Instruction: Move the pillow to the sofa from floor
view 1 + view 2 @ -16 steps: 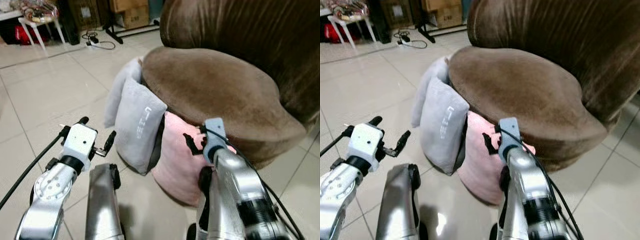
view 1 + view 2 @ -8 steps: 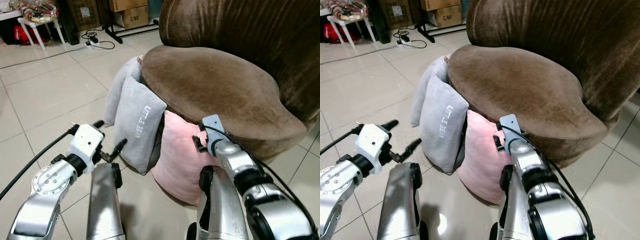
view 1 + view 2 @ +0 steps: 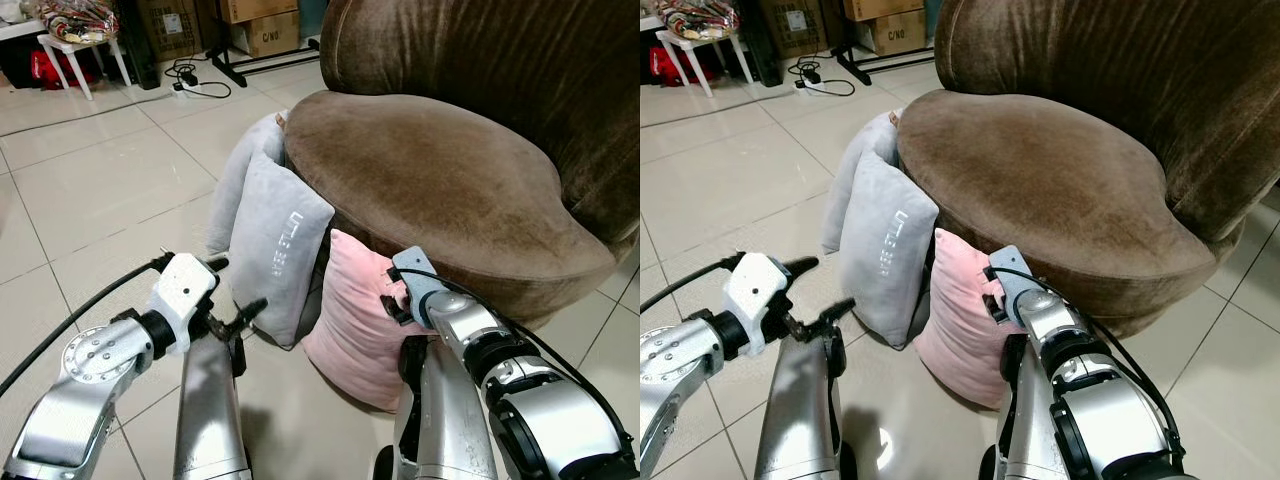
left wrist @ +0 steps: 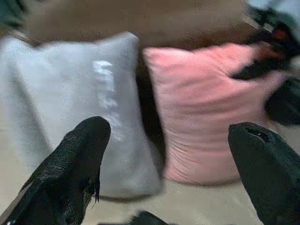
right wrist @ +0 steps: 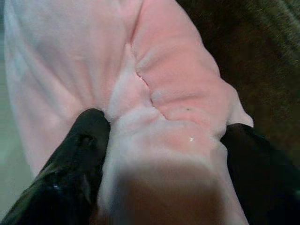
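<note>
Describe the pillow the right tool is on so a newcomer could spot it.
Find the brown sofa; three pillows stand on the floor against its front. The pink pillow is nearer the robot, plain, its top between the right tool's fingers; the grey pillow beside it bears white lettering.

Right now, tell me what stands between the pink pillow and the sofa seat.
Nothing visible does. The pink pillow leans against the sofa's base on the floor, with the bare seat cushion directly above it. The right gripper already has its fingers around the pillow's top edge. The grey pillows stand beside it, off the path.
</note>
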Robot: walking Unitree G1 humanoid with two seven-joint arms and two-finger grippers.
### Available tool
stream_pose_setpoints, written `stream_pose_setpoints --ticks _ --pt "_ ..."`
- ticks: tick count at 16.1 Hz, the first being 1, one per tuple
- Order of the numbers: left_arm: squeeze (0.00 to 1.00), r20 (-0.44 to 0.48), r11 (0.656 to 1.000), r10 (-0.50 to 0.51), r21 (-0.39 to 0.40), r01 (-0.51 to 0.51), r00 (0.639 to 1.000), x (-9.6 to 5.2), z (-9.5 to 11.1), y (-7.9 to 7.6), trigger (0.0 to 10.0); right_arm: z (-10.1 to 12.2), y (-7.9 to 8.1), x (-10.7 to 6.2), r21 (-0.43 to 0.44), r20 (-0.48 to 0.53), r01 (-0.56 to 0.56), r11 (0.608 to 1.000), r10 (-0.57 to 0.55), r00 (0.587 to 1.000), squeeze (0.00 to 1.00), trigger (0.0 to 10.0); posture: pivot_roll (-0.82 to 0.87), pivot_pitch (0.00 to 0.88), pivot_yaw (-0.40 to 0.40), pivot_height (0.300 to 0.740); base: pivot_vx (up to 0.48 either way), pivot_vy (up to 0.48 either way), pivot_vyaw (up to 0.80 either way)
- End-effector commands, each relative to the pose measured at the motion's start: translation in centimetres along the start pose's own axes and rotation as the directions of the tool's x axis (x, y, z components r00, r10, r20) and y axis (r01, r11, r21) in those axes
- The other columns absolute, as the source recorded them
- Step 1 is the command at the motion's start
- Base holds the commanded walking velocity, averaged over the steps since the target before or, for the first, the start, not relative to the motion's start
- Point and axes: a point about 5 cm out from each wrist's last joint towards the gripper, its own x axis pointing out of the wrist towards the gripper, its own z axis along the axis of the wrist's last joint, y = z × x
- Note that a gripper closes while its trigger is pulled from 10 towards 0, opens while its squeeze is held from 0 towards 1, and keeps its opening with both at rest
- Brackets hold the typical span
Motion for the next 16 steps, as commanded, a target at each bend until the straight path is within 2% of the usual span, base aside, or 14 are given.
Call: stream_pose_setpoints --ticks 1,3,6,9,13,16 --pt "0.0 -0.013 0.999 -0.051 -0.012 0.051 0.999 0.1 0.2 -0.2 10.0 -0.7 0.3 0.1 0.004 -0.039 -0.027 1.0 0.028 0.999 0.0 0.0 0.02 0.0 -0.027 0.375 0.0 0.0 0.0" --pt "0.0 -0.008 0.998 -0.062 -0.019 0.062 0.998 0.4 0.5 -0.1 10.0 -0.6 0.3 0.1 -0.002 -0.04 -0.037 0.999 0.037 0.999 0.0 0.0 0.02 0.0 -0.032 0.375 0.0 0.0 0.0" --pt "0.0 -0.057 0.998 -0.054 -0.047 0.051 0.997 1.1 0.5 0.2 10.0 -0.6 0.3 0.1 -0.013 -0.039 -0.041 0.999 0.04 0.998 0.0 0.0 0.02 0.0 -0.04 0.375 0.0 0.0 0.0" --pt "0.0 -0.039 0.996 -0.062 -0.072 0.059 0.997 1.4 0.7 -0.3 10.0 -0.6 0.3 0.1 -0.021 -0.039 -0.046 0.999 0.045 0.998 0.0 0.0 0.03 0.0 -0.044 0.375 0.0 0.0 0.0" --pt "0.0 -0.003 0.999 -0.024 -0.024 0.024 1.0 0.8 0.9 0.1 10.0 -0.5 0.7 0.2 -0.018 -0.028 -0.058 0.998 0.057 0.998 0.0 0.0 0.03 0.0 -0.045 0.375 0.0 0.0 0.0" --pt "0.0 -0.021 1.0 -0.018 0.002 0.018 1.0 0.6 0.6 0.3 10.0 -0.3 1.1 0.2 -0.026 -0.018 -0.072 0.997 0.072 0.997 0.0 0.0 0.03 0.0 -0.051 0.375 0.0 0.0 0.0"
